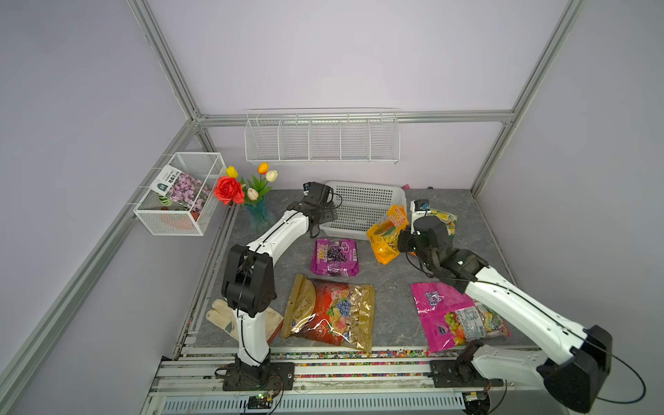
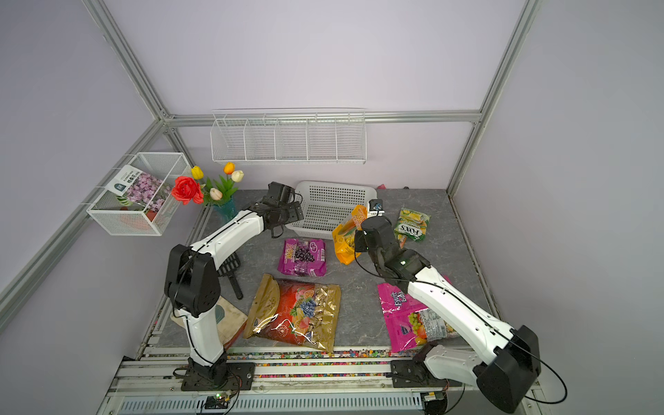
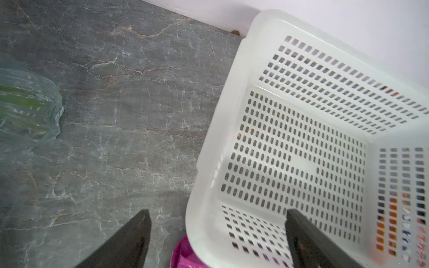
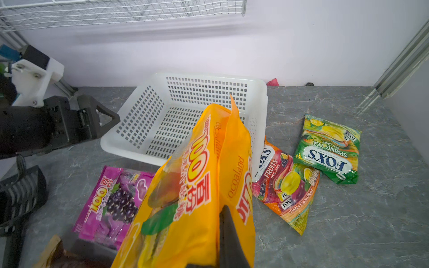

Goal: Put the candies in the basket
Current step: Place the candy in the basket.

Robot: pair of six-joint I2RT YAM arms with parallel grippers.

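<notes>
In a top view, green FOX'S bag (image 1: 447, 218) mostly hidden behind right arm (image 1: 503, 298); pink bag (image 1: 431, 305) partly under it. Left wrist view: vase (image 3: 27, 111) blurred, cropped.

Flat on the grey tabletop (image 1: 391, 284): purple grape bag (image 1: 335, 257), gold-and-red bag (image 1: 330, 312) near the front edge, pink bag (image 1: 442, 312) partly under the right arm (image 1: 521, 309); farther back, white basket (image 1: 363, 199); at its near left corner, left gripper (image 1: 323, 224); at its near right corner, yellow bag (image 1: 384, 233) raised and crumpled in right gripper (image 1: 401, 240); behind that wrist, green bag (image 1: 446, 217), half hidden.
</notes>
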